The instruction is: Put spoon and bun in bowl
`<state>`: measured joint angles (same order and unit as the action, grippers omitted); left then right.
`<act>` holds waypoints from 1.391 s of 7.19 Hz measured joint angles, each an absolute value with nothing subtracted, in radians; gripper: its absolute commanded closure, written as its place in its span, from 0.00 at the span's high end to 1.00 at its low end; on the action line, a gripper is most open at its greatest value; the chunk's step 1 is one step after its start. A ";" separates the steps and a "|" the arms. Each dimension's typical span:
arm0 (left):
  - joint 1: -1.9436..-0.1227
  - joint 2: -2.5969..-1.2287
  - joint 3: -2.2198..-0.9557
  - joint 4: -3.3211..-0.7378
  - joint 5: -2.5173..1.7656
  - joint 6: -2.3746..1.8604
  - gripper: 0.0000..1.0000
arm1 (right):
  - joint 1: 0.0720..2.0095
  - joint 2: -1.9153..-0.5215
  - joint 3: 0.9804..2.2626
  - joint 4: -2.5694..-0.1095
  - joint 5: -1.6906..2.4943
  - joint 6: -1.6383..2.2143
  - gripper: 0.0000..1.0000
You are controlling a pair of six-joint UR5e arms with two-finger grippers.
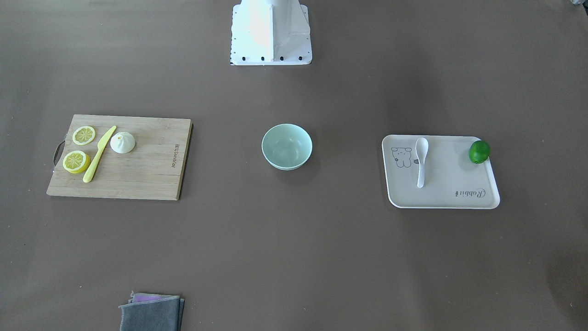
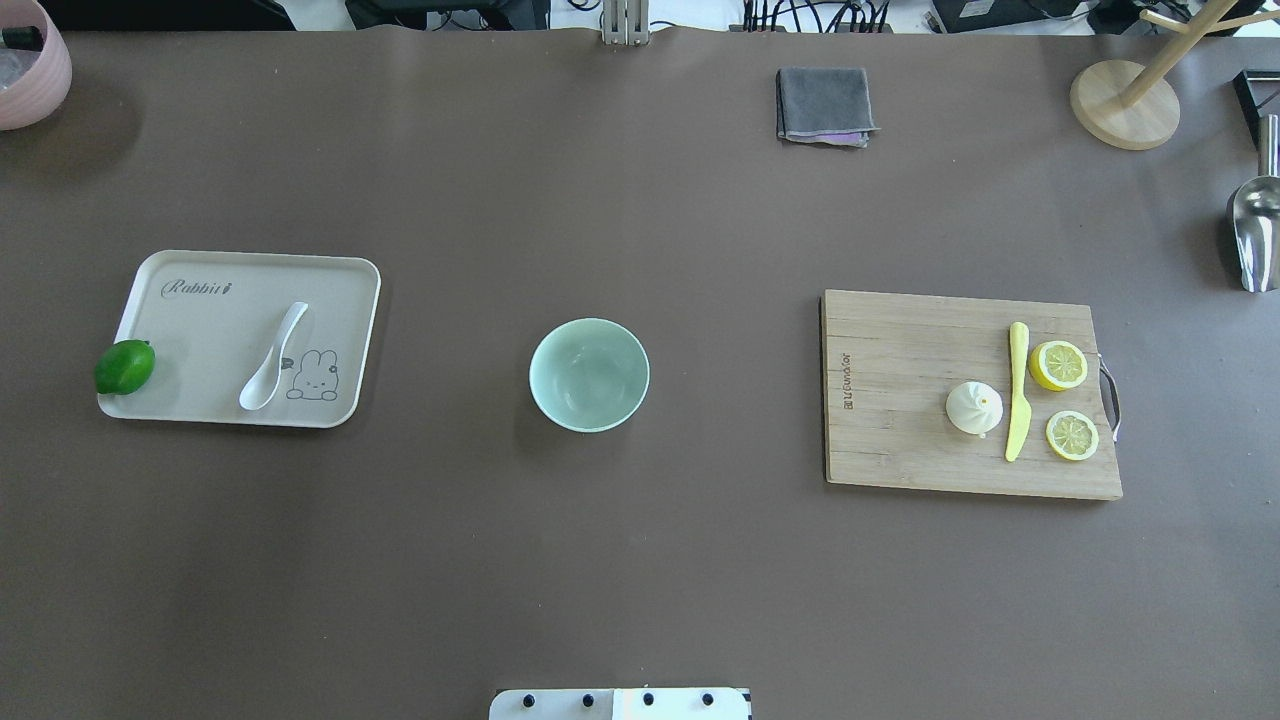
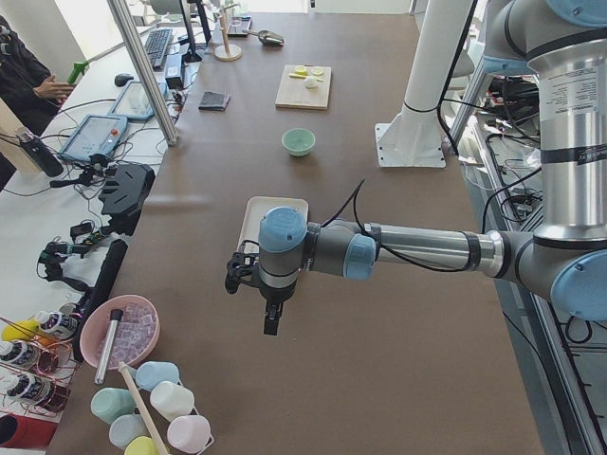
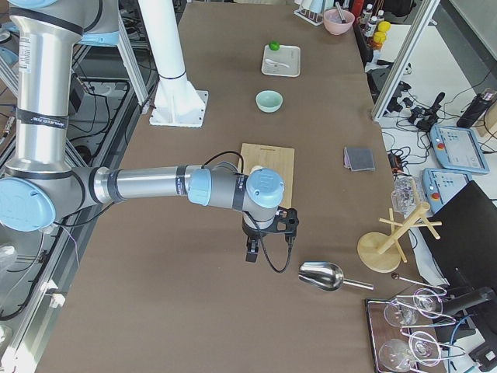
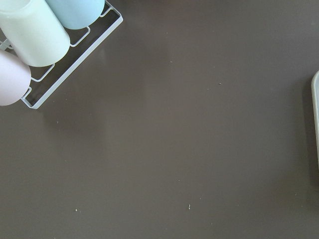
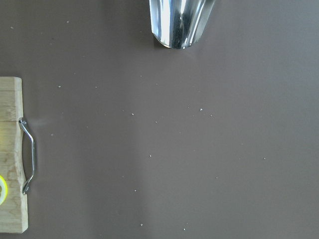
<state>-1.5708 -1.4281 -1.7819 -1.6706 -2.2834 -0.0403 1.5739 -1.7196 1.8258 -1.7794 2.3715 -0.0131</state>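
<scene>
The white spoon (image 2: 272, 358) lies on a beige tray (image 2: 200, 400) on the left of the overhead view. The white bun (image 2: 974, 408) sits on a wooden cutting board (image 2: 900, 400) on the right. The mint-green bowl (image 2: 589, 374) stands empty in the middle between them. My left gripper (image 3: 270, 325) shows only in the exterior left view, above the table beyond the tray's outer end. My right gripper (image 4: 251, 252) shows only in the exterior right view, above the table just past the board. I cannot tell whether either is open or shut.
A green lime (image 2: 124, 366) sits on the tray's edge. A yellow knife (image 2: 1017, 390) and two lemon halves (image 2: 1058, 365) lie by the bun. A grey cloth (image 2: 823, 105), a metal scoop (image 2: 1254, 225), a wooden stand (image 2: 1124, 104) and a cup rack (image 5: 45, 35) stand at the table's edges.
</scene>
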 measured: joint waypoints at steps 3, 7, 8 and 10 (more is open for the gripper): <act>-1.571 -1.433 -1.784 -1.668 -2.286 -0.044 0.98 | 1.574 -1.720 1.831 -1.778 2.372 -0.021 1.00; -1.570 -1.435 -1.785 -1.669 -2.287 -0.050 0.98 | 1.574 -1.720 1.836 -1.773 2.372 -0.017 1.00; -1.569 -1.436 -1.786 -1.670 -2.287 -0.051 0.98 | 1.574 -1.720 1.837 -1.772 2.371 -0.015 1.00; -1.561 -1.454 -1.794 -1.672 -2.293 -0.050 0.98 | 1.574 -1.718 1.845 -1.771 2.368 -0.013 1.00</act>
<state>-1.5612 -1.4537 -1.7939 -1.6717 -2.2931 -0.0497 1.5739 -1.7181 1.8447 -1.7708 2.3683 -0.0132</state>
